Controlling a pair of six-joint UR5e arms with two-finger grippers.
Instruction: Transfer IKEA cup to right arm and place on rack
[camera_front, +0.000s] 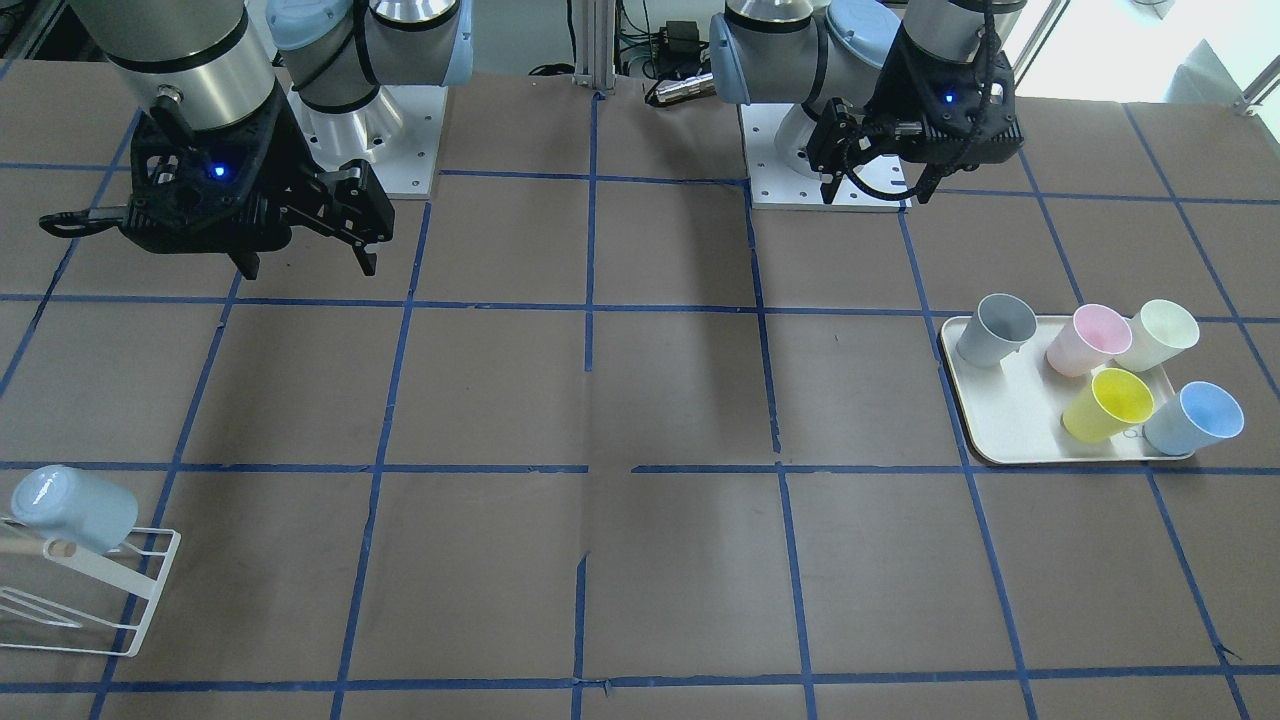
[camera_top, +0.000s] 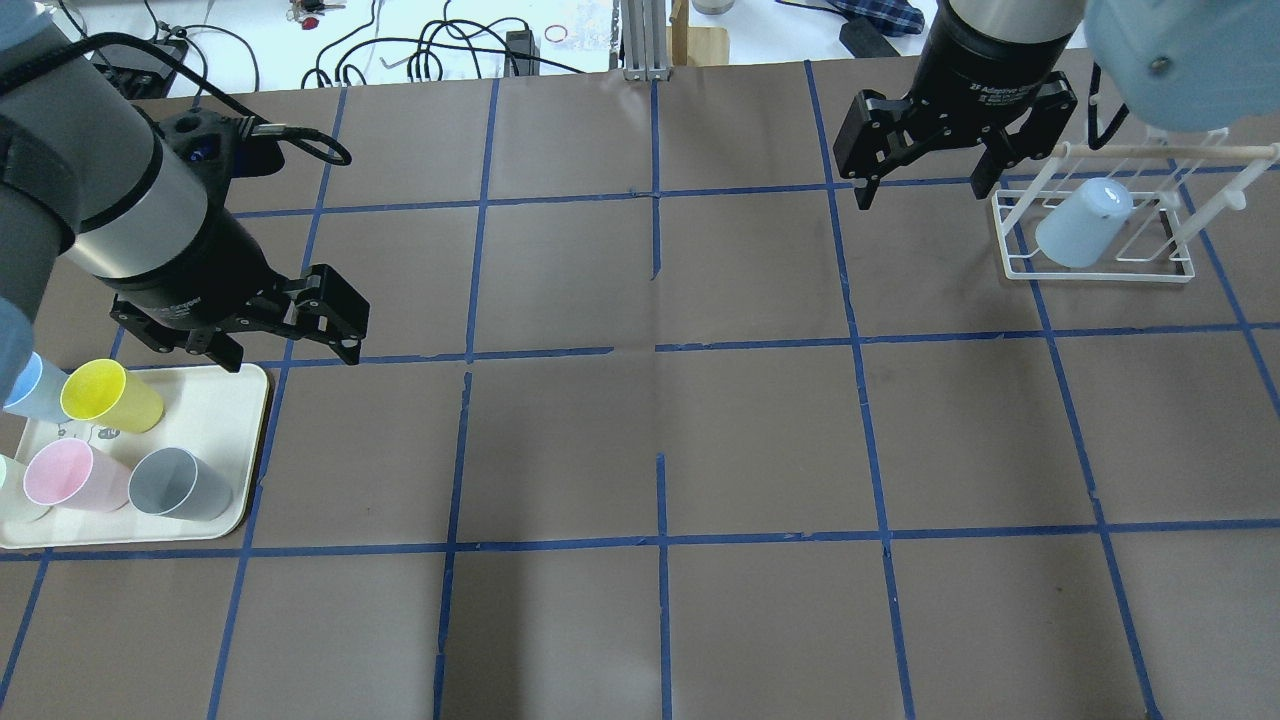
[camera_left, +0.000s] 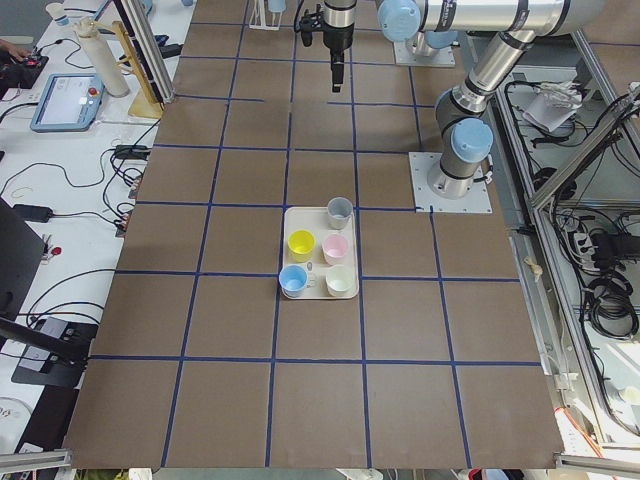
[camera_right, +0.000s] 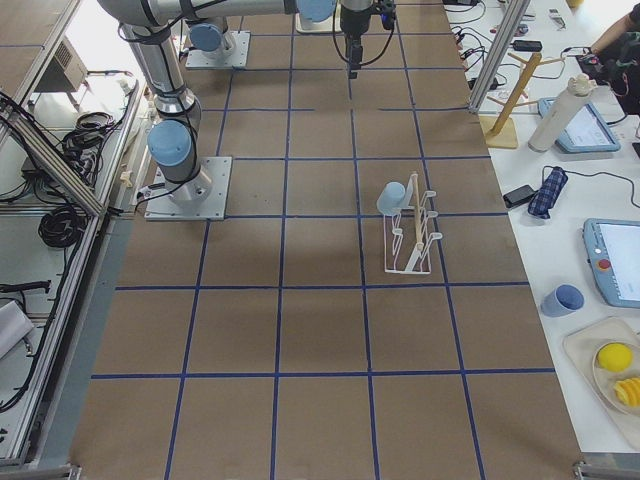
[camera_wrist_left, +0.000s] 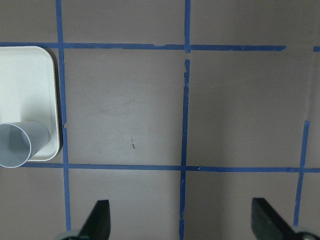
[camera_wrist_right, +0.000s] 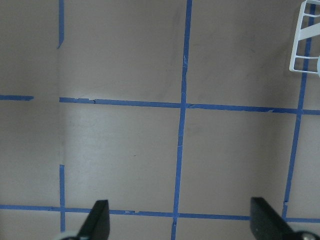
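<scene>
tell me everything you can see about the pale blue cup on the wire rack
The IKEA cup is a pale sky-blue, handleless, tapered tumbler that looks like smooth plastic. It sits upside down and tilted on the white wire rack, closed base up and mouth down, seemingly slipped over a prong, at the rack's end nearer the table's middle. Only the rack touches it. The right tool hangs open nearby, apart from it.
</scene>
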